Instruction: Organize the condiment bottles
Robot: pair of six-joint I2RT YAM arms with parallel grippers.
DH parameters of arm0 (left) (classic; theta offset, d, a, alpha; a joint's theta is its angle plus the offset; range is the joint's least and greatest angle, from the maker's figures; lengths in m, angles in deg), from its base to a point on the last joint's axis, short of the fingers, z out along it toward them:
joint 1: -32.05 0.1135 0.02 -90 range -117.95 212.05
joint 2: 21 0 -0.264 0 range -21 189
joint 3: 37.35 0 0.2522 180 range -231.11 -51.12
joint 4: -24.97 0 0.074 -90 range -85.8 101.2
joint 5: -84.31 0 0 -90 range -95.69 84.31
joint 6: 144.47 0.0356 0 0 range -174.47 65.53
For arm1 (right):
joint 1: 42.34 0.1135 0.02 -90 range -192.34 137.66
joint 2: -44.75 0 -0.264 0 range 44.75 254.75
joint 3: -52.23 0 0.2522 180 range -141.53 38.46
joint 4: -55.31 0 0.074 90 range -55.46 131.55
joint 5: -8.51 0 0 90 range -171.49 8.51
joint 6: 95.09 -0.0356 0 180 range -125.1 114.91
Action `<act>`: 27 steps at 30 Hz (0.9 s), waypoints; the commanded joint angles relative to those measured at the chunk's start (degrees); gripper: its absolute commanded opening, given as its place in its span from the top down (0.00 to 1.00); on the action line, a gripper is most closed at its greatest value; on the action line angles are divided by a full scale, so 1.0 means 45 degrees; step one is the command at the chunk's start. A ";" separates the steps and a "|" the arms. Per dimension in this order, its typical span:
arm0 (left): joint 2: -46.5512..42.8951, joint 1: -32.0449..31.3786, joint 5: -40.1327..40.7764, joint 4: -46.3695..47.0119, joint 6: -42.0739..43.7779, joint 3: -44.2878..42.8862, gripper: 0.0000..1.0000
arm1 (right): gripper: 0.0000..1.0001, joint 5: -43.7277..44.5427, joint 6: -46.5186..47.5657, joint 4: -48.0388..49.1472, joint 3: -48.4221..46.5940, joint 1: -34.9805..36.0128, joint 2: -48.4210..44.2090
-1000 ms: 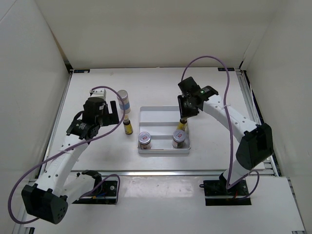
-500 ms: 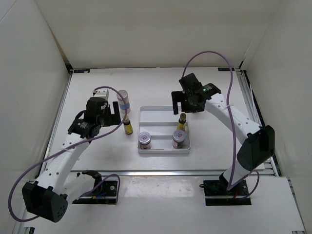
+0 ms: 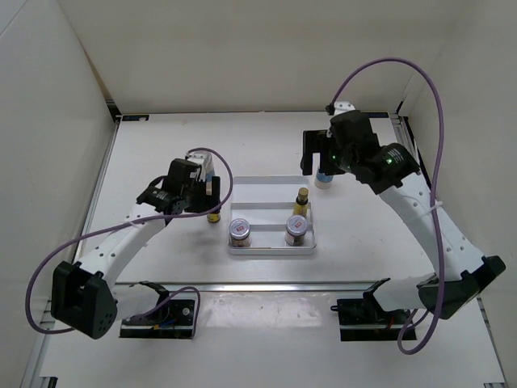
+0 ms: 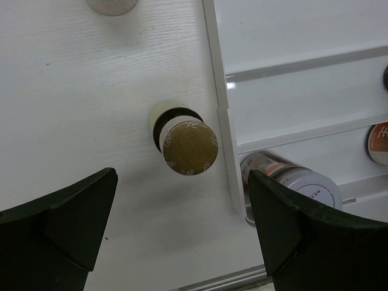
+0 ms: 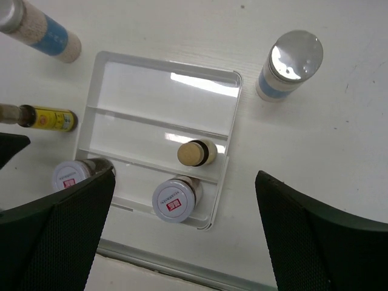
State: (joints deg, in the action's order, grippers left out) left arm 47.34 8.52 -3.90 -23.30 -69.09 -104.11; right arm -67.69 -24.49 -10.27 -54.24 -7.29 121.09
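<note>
At nine o'clock of the tray (image 3: 271,187), the left arm stretches low across the table, and the left gripper (image 4: 182,177) points down at a slant, jaws spread wide around a yellow bottle (image 4: 188,147) without touching it. At one o'clock the right arm arches high. The right gripper (image 5: 185,176) faces down, spread and holding nothing, near a white bottle (image 5: 288,66). A second yellow bottle (image 5: 195,153) stands in the tray's middle compartment, and two jars (image 5: 174,201) stand in the nearest.
</note>
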 commanded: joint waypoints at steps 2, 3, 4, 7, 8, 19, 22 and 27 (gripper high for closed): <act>0.0010 -0.0045 -0.0222 0.0050 0.0122 -0.0411 0.00 | 0.00 0.0214 0.0151 -0.0361 0.0679 0.0044 -0.0108; 0.0126 -0.0045 -0.0085 0.0050 0.0122 -0.0527 0.00 | 0.00 0.0214 0.0151 -0.0361 0.0873 0.0044 -0.0224; 0.0127 -0.0045 0.0052 0.0050 0.0122 -0.0529 0.00 | 0.00 0.0098 0.0151 -0.0226 0.0991 0.0044 -0.0360; 0.0127 -0.0045 0.0638 0.0050 0.0122 -0.0529 0.00 | 0.00 0.0097 0.0151 -0.0109 0.1264 0.0044 -0.0479; 0.0127 -0.0045 0.0852 0.0050 0.0122 -0.0529 0.00 | 0.00 0.0097 0.0151 -0.0107 0.1265 0.0044 -0.0479; 0.1258 -0.0162 0.1772 -0.0087 0.0122 -0.1836 0.13 | 0.00 -0.0274 0.0151 0.0010 0.1656 0.0044 -0.0596; 0.1533 -0.0162 0.1655 -0.0087 0.0122 -0.1954 0.19 | 0.00 -0.0274 0.0151 0.0010 0.1656 0.0044 -0.0596; 0.1922 -0.0162 0.1538 -0.0087 0.0122 -0.2072 0.29 | 0.00 -0.0274 0.0151 0.0010 0.1773 0.0044 -0.0596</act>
State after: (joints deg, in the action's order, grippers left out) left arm 56.13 7.97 2.67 -23.95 -68.69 -110.95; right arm -68.58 -24.27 -11.43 -46.42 -7.29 119.45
